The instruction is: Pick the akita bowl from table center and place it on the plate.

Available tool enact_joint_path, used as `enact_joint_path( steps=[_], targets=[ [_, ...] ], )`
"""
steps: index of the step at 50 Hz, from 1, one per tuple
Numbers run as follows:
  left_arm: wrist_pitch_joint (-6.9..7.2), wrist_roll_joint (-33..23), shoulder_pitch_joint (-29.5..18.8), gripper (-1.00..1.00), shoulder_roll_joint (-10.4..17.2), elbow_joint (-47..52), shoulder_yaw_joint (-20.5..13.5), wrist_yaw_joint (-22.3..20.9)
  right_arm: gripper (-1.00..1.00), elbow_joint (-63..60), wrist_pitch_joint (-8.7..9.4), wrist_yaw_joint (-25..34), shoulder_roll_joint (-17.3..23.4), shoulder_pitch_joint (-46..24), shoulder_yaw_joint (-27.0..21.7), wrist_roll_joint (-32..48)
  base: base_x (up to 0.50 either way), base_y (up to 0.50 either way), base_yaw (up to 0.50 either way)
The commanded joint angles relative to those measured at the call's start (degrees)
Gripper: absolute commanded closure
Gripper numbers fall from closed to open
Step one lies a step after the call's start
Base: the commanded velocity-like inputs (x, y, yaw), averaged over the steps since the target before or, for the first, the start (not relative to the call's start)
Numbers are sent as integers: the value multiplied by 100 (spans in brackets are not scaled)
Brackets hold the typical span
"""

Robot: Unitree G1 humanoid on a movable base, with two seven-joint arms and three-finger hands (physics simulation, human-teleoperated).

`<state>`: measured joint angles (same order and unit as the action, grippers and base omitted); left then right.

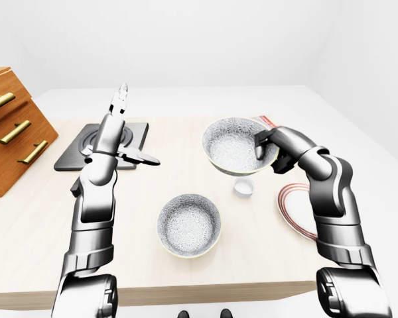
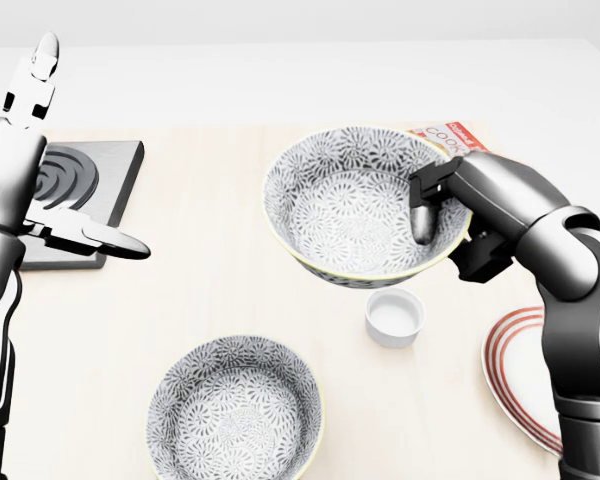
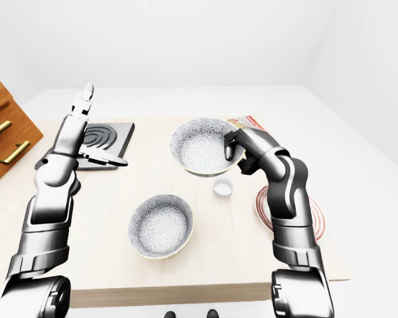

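Patterned akita bowl (image 2: 360,205) aloft, tilted, rim pinched by right hand (image 2: 435,205); left hand (image 2: 50,150) raised, fingers splayed.

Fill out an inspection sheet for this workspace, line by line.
Surface: light wooden table, level.
Job's things: held akita bowl lifted and tilted; striped plate bare at the head view's right.
Clutter: second patterned bowl, small white cup, black stove burner, cookie box partly hidden, wooden drawer cabinet.
Hands: right hand pinches the bowl's rim; left hand open, raised, empty.
Cables: nothing seen.
Surroundings: plain white walls.
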<state>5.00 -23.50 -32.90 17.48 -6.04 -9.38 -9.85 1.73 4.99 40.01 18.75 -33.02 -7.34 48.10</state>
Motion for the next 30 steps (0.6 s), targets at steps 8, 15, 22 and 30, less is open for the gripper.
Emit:
enact_joint_path(
  steps=[8,15,22,30],
  targets=[
    [0,155,92,-100,39,-231,4,194,100,-1520,1,-1,268,1240,-703,-1333,0,0,0],
    [0,99,241,-100,-30,46,12,138,100,-1636,1,-1,311,1608,-938,-1433,0,0,0],
    [0,49,353,-100,-96,216,31,102,100,-1521,1,-1,317,1782,-1049,-1493,0,0,0],
    [0,27,348,-100,-106,194,32,83,100,-1639,1,-69,330,2282,-1457,-1674,0,0,0]
  ],
)
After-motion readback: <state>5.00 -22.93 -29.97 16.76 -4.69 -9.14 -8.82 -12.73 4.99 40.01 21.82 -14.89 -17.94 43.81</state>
